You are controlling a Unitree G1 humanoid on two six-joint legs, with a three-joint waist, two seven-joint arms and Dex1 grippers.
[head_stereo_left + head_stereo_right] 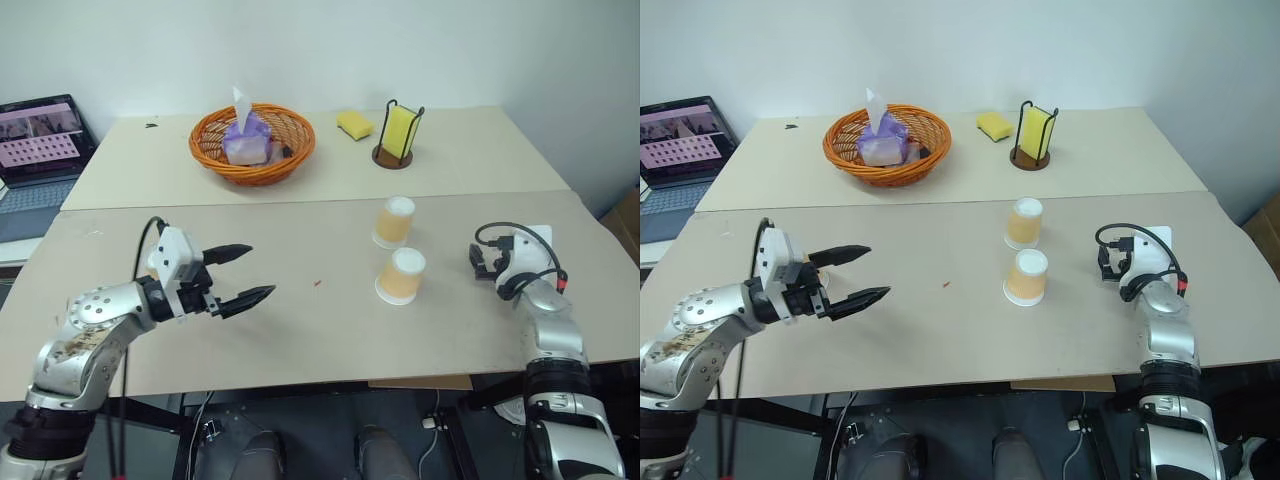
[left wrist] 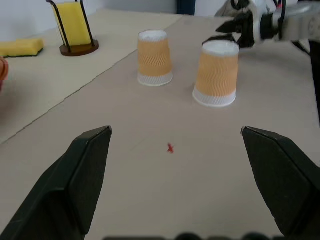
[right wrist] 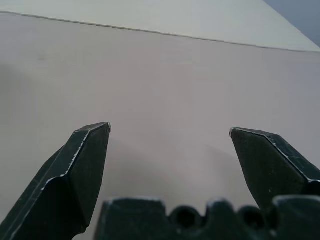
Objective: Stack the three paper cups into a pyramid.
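A: Head views, item one: two paper cups on the tabletop [image 1: 300,330], both upside down. Far cup [image 1: 393,221], near cup [image 1: 400,276], close together but apart. A third cup partly in sight behind the left tool.

B: Tools?

A: Left tool [image 1: 246,274] at the robot's left, fingers spread, empty, aimed across the tabletop toward the first two cups, well apart from them. Right tool [image 1: 487,262] beside the cups on their right, nearer to the near cup.

B: Left wrist view?

A: Black fingers [image 2: 82,170] wide apart; both cups stand upright-axis ahead, the right tool just beyond them.

B: Right wrist view?

A: Fingers [image 3: 82,165] spread, nothing between, bare tabletop ahead. Judgement: right arm is the nearer one.
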